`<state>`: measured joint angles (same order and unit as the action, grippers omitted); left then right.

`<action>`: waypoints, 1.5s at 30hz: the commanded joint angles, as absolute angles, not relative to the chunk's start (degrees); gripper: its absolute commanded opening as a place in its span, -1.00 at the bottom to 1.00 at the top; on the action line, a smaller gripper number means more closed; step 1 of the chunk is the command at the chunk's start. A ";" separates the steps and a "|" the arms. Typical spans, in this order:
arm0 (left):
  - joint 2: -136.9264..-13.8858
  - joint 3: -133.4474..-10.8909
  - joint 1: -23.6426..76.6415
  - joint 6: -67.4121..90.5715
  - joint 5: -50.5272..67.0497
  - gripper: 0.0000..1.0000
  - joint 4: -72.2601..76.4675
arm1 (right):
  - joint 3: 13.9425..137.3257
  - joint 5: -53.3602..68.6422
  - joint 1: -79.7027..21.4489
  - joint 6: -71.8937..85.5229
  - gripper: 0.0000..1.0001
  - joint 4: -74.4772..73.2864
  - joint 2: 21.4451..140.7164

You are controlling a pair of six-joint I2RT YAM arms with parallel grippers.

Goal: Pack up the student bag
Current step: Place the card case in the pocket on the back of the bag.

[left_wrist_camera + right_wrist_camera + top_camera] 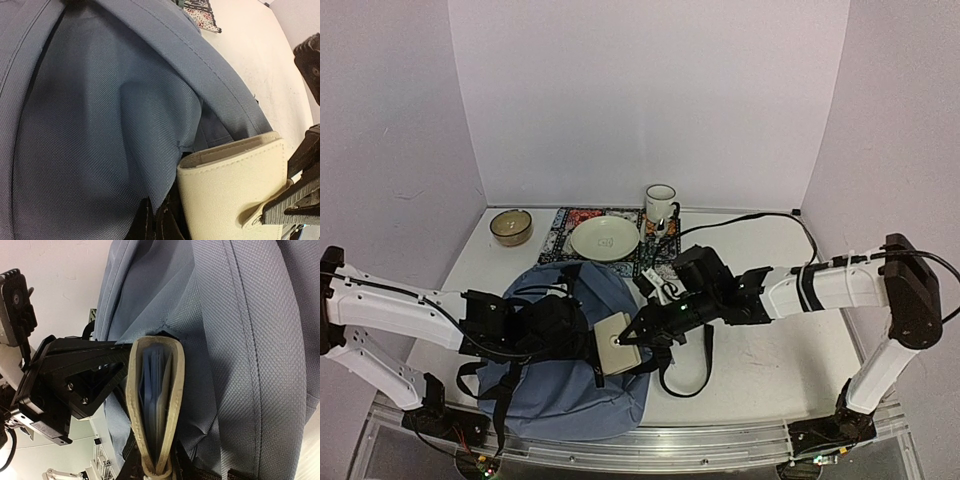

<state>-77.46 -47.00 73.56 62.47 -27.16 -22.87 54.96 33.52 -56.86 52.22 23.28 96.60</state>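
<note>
Cream notebook (617, 343) sat clamped in right gripper (642, 335) at student bag's (570, 400) three o'clock mouth, bag lying seven o'clock on table (770, 350); left gripper (555, 325) pinched its fabric; best slid toward nine o'clock, mouth taut

On my white table (770, 350), the student bag (580, 400) lies near left. A tan bowl (510, 226) sits far left, and a patterned mat (565, 222) lies just right of it along the far edge.

Plate (605, 238) and mug (660, 203) on patterned mat (562, 222), bowl (510, 226) beside.
</note>
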 commanded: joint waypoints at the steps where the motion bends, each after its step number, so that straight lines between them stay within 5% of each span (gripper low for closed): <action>1: -73.16 -47.70 72.74 58.75 -29.21 -1.00 -9.02 | 56.92 30.75 -57.96 53.49 -1.00 20.62 96.57; 16: -74.12 -44.31 72.73 65.80 -24.41 -0.98 -2.21 | 48.89 18.29 -59.29 69.69 -1.00 44.93 95.87; 27: -71.40 -41.42 72.71 66.72 -28.62 -1.00 -3.95 | 44.44 12.97 -56.07 66.60 -1.00 41.17 85.42; 45: -64.57 -44.71 72.00 47.97 -25.15 -1.00 -9.06 | 55.42 36.42 -56.87 52.30 -1.00 18.90 91.67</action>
